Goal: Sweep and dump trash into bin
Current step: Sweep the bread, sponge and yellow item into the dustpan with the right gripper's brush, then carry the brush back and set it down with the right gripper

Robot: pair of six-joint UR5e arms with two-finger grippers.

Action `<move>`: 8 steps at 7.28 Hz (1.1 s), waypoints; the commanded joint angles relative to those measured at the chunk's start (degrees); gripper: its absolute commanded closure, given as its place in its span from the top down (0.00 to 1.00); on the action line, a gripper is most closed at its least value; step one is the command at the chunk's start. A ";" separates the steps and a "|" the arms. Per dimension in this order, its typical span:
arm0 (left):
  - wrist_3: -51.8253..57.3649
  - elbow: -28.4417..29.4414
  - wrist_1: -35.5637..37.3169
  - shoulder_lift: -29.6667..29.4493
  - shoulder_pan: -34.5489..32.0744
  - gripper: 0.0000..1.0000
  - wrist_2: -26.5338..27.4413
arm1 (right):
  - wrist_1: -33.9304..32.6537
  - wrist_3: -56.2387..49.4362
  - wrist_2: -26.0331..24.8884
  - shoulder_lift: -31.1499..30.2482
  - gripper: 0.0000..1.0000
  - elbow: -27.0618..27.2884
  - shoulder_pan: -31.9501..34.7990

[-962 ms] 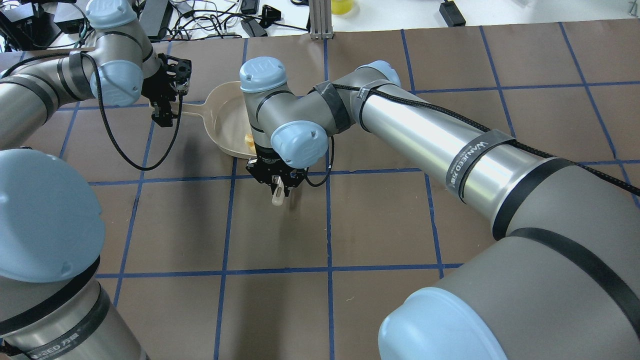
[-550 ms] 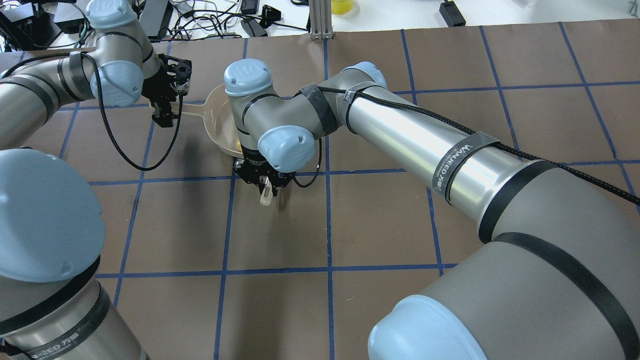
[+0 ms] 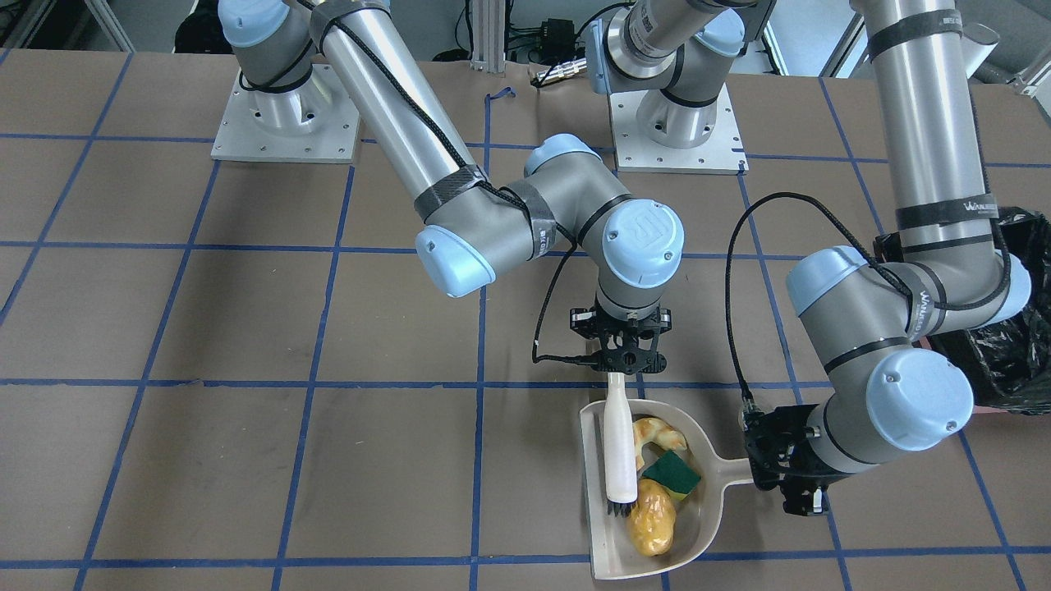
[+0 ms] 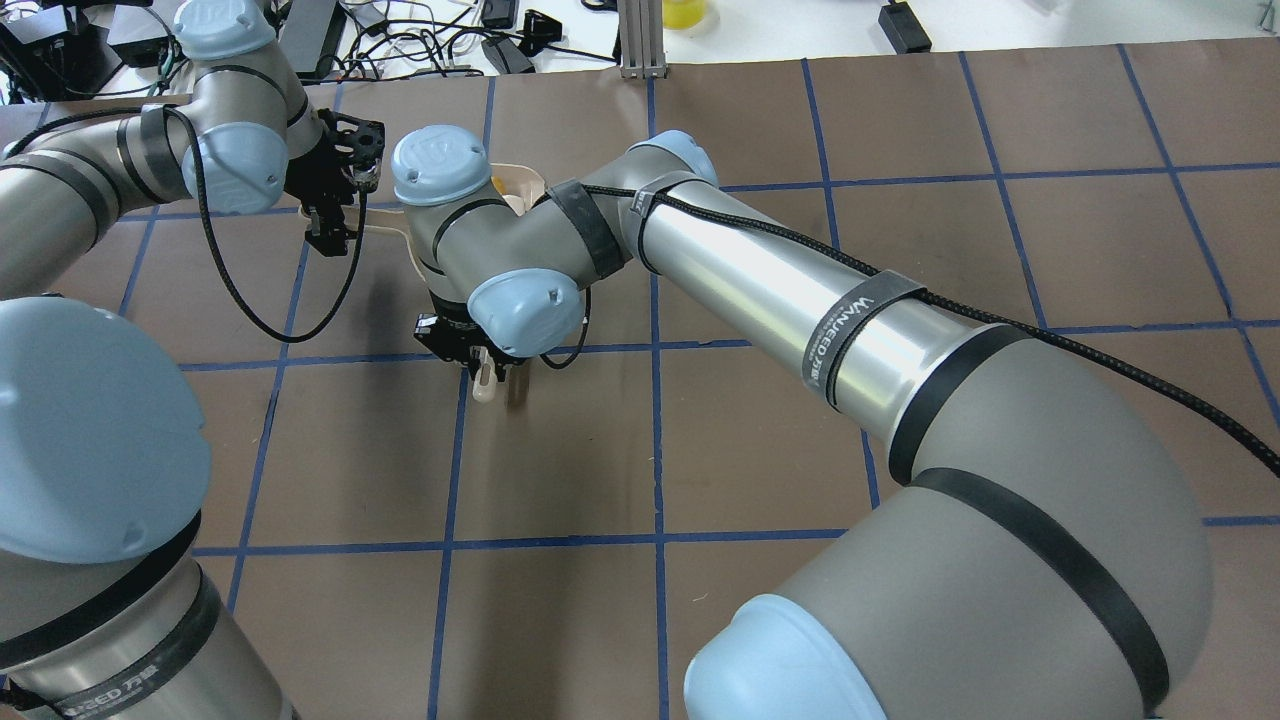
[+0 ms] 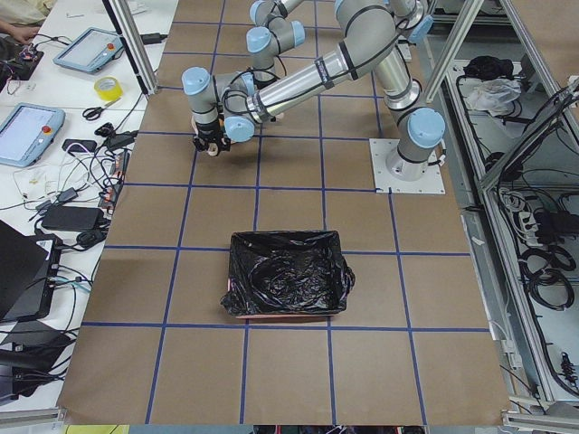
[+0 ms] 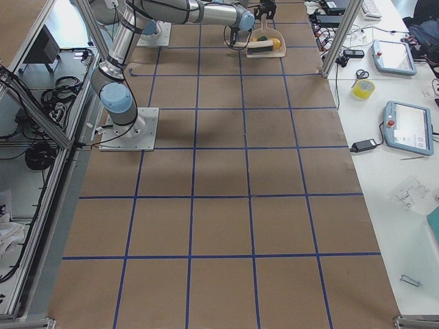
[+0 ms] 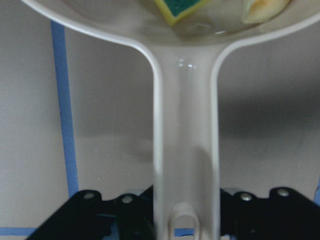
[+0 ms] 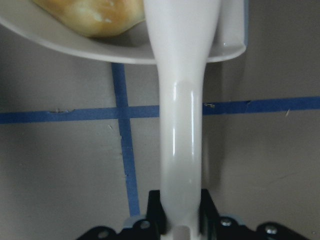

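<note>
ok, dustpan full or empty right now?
Full: the bread roll, croissant and sponge all lie inside the dustpan, beside the brush.

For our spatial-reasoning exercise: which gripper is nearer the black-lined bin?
Left. The left gripper, jaws on the dustpan handle, sits on the dustpan's side facing the bin; the right gripper, holding the brush, is farther off, toward its other side.

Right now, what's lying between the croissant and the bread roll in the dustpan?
The green-and-yellow sponge lies between the croissant and the bread roll, inside the dustpan; the front-facing view shows it.
</note>
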 commanded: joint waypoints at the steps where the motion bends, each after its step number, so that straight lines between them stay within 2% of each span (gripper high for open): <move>1: 0.05 -0.13 0.27 -0.37 -0.19 0.00 0.09 | 5.30 -2.26 -2.19 -2.67 0.26 0.02 -2.06; 2: -0.04 -0.22 0.44 -0.54 -0.37 0.00 0.18 | 11.51 -3.75 -2.11 -6.52 0.26 0.64 -5.73; 3: -0.04 -0.22 0.62 -0.55 -0.72 0.00 0.26 | 16.45 -9.77 -2.11 -9.78 0.26 1.34 -9.51; 4: -0.13 -0.22 0.62 -0.55 -1.07 0.00 0.35 | 18.33 -12.52 -2.37 -12.25 0.25 4.04 -13.38; 6: -0.13 -0.13 0.71 -0.81 -1.42 0.00 0.35 | 18.43 -22.43 -7.45 -17.86 0.25 11.42 -24.69; 8: -0.74 -0.22 0.80 -0.72 -1.25 0.00 -0.26 | 18.44 -37.78 -11.40 -23.15 0.17 19.23 -38.57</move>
